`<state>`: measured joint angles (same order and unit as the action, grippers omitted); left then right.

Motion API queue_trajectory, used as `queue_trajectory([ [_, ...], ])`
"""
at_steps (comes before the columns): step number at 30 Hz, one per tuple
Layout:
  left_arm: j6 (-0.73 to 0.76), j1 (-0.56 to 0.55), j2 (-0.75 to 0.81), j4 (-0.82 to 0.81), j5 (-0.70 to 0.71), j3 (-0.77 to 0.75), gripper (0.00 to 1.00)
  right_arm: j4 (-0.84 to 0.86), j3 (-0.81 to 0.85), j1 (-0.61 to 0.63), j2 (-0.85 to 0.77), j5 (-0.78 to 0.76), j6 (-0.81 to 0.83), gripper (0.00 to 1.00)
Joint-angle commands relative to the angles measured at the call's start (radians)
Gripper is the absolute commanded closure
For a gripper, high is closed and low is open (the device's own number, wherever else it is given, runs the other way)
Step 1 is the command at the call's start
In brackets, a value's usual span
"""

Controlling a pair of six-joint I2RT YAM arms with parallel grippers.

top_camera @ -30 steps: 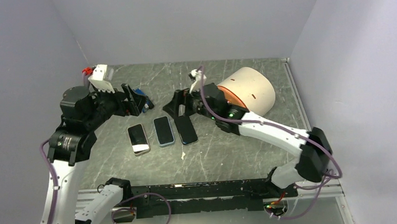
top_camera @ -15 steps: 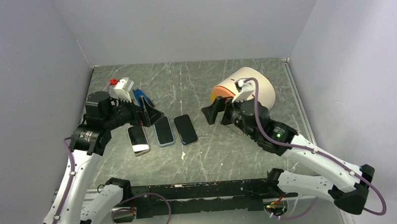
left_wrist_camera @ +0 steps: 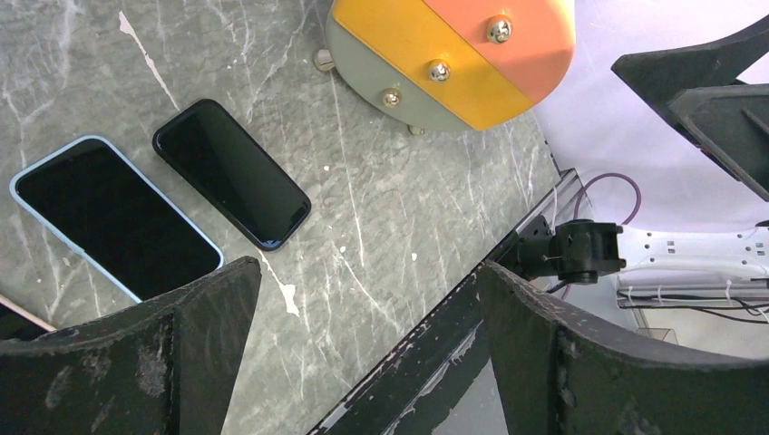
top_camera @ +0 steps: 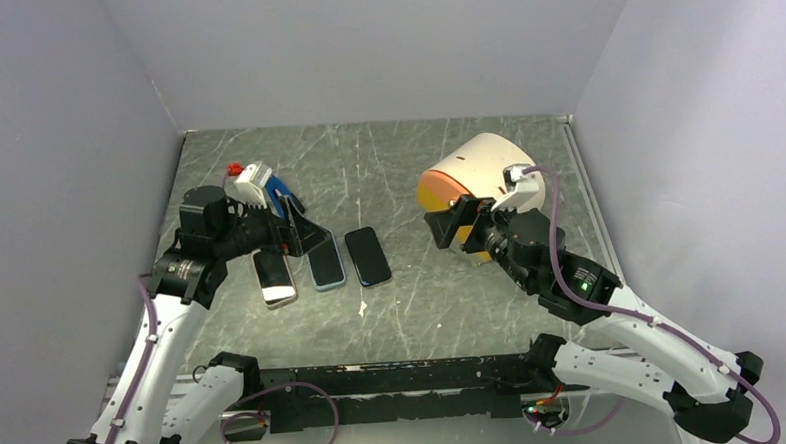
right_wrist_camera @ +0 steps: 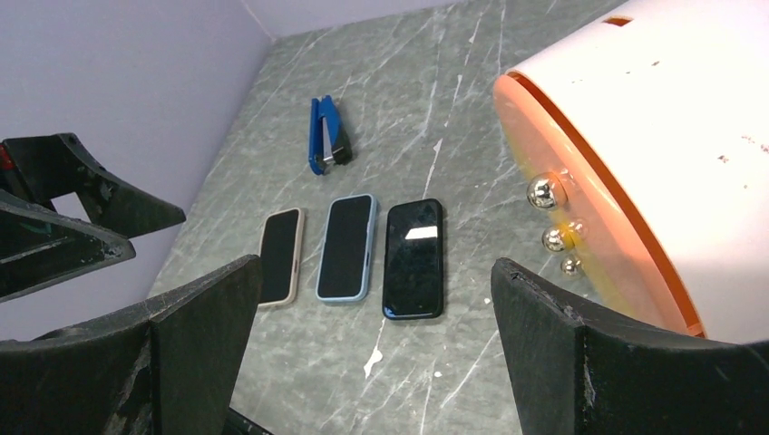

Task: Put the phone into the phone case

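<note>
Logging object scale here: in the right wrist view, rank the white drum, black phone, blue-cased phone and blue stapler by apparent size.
1. white drum, though it is nearest the camera.
2. black phone and blue-cased phone: too alike to rank.
3. blue stapler, farthest away.

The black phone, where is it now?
In the top view the black phone lies rightmost of three, beside the blue-edged phone, left of the white drum.
</note>
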<state>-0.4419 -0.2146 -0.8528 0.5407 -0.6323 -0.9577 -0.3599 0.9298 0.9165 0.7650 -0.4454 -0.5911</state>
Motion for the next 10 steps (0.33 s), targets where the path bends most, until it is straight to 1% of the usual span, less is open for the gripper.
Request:
queue_trajectory([
  [1, -0.011, 0.000, 0.002, -0.045, -0.029, -0.002, 0.06, -0.011, -0.013, -0.001, -0.007, -0.020, -0.026, 0.01],
  [10, -0.015, 0.000, 0.002, -0.051, -0.027, 0.004, 0.06, -0.005, -0.032, -0.001, -0.001, -0.025, -0.061, 0.01],
])
